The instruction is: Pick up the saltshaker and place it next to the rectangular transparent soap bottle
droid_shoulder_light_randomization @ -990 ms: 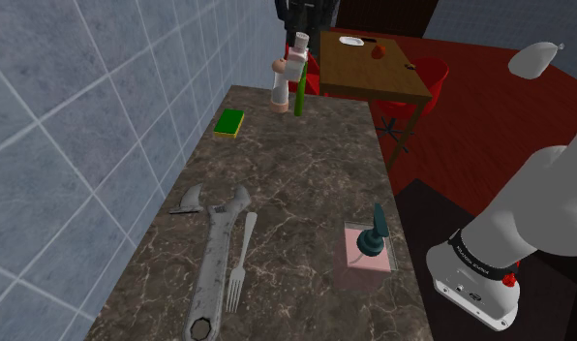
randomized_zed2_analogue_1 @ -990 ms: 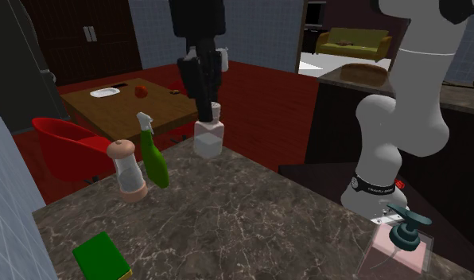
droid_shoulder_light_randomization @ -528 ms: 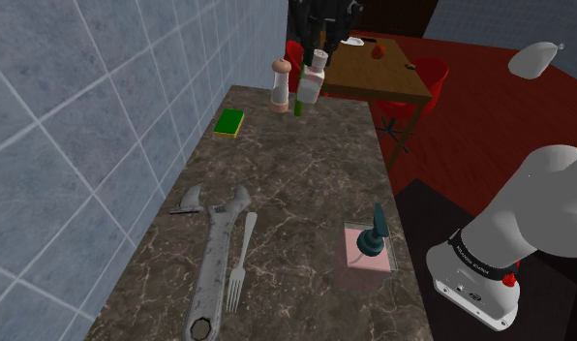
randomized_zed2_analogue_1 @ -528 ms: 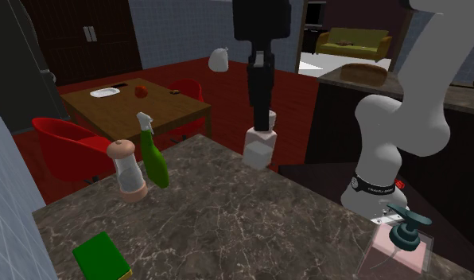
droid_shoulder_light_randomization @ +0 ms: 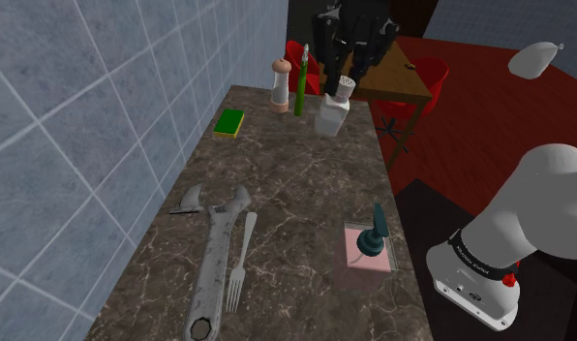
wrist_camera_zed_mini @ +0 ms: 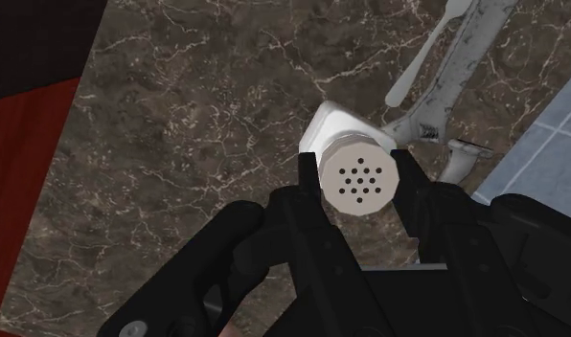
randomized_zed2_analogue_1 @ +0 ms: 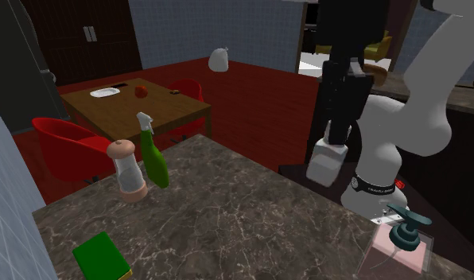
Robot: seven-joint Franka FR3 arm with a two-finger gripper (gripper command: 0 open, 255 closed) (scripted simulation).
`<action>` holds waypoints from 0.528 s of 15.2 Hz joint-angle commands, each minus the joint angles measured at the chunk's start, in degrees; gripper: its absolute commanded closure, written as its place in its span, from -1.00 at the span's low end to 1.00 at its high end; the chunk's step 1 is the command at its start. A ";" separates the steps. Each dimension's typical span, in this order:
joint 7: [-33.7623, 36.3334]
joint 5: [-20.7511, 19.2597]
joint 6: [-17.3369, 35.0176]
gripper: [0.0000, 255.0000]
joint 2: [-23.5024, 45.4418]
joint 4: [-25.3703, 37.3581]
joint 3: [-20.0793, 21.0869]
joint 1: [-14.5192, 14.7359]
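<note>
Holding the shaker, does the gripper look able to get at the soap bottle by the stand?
Likely yes: the gripper, shut on the saltshaker, has bare countertop between it and the soap bottle; the fork and wrench lie aside, toward the tiled wall.

No text can be read with certainty. The one trace of lettering is a line of small white marks on the black band (droid_shoulder_light_randomization: 475, 259) round the arm's base. In the second exterior view the band (randomized_zed2_analogue_1: 375, 189) shows them too, perhaps a maker's name.
</note>
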 commanded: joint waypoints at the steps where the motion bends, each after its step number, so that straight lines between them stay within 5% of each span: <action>1: 1.61 1.15 -0.40 1.00 -3.11 -2.38 0.97 0.93; 8: 8.75 5.69 -2.02 1.00 -11.46 -7.32 5.72 4.57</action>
